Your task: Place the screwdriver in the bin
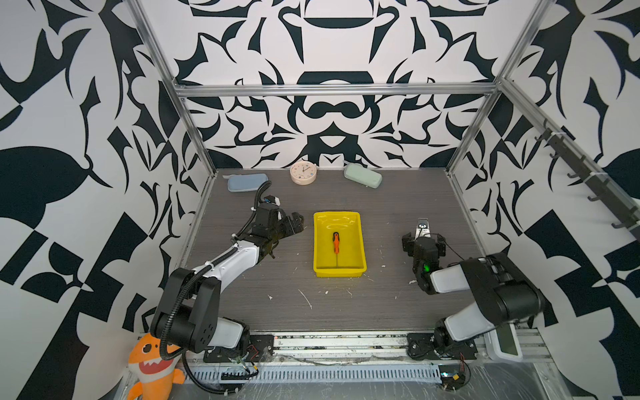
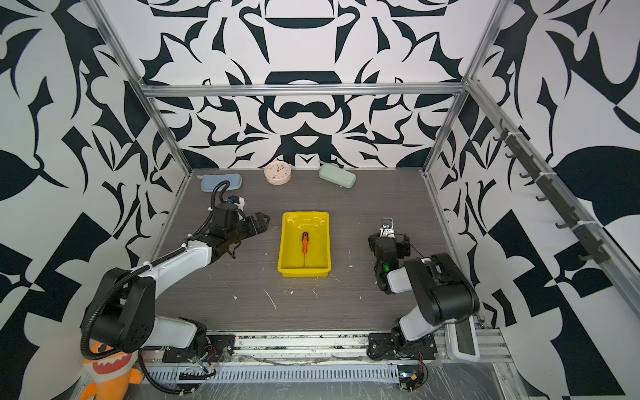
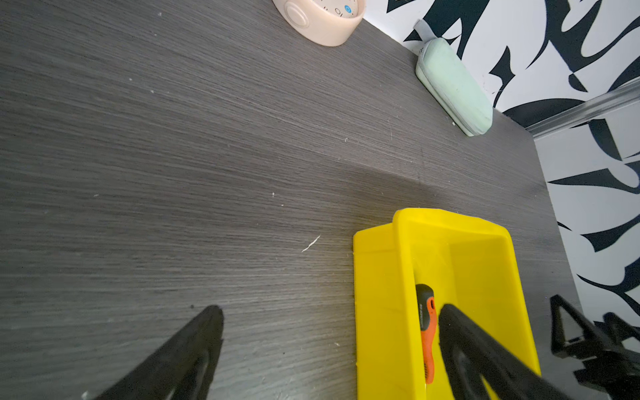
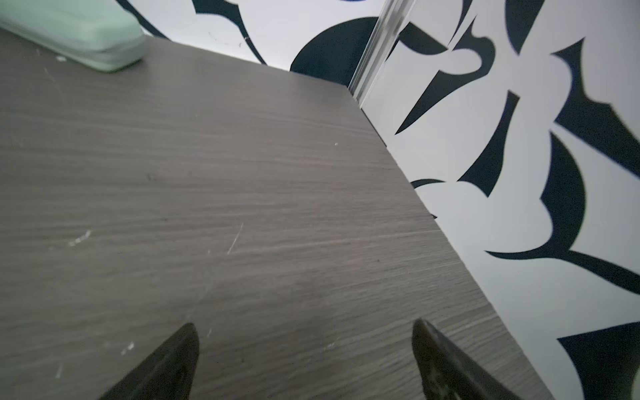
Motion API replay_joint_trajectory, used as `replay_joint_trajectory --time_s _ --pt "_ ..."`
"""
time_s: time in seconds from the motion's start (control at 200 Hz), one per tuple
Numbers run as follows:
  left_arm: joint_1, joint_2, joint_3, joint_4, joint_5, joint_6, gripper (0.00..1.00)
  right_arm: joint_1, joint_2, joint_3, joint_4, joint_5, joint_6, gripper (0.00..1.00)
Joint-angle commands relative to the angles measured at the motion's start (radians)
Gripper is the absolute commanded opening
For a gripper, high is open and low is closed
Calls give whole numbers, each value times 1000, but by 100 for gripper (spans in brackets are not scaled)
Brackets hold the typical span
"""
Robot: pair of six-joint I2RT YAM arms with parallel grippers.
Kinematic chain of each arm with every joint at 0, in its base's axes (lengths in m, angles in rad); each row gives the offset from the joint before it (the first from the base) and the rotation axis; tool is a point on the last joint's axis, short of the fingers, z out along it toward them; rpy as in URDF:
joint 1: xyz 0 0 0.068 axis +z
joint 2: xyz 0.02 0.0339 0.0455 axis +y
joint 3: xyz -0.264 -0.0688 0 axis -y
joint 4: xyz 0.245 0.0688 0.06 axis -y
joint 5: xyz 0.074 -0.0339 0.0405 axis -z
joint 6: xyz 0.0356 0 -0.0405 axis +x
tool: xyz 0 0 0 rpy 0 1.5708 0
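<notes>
Both top views show the screwdriver (image 1: 336,243) inside the bin (image 1: 351,242), so the task looks done. The left gripper (image 3: 330,311) at nine o'clock and the right gripper (image 4: 304,325) at three have jaws spread, empty.

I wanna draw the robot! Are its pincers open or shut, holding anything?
Left pincer: open, holding nothing.
Right pincer: open, holding nothing.

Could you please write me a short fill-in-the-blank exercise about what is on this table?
The screwdriver lies inside the ____ bin.
Its orange handle ends in a ____ cap.
Between the blue pouch and the green pouch stands a round ____.
The fingers of the left gripper and of the right gripper stand ____, holding nothing.
Missing words: yellow; black; clock; open.
</notes>
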Motion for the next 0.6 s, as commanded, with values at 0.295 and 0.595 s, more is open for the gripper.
replay_joint_trajectory --time_s 0.295,0.595 --pt "1 -132 -64 -2 -220 47 100 -57 -36 96 -50 -103 94 100" --pt "2 -268 -73 -177 -553 313 100 -57 -33 101 -54 -110 86 100"
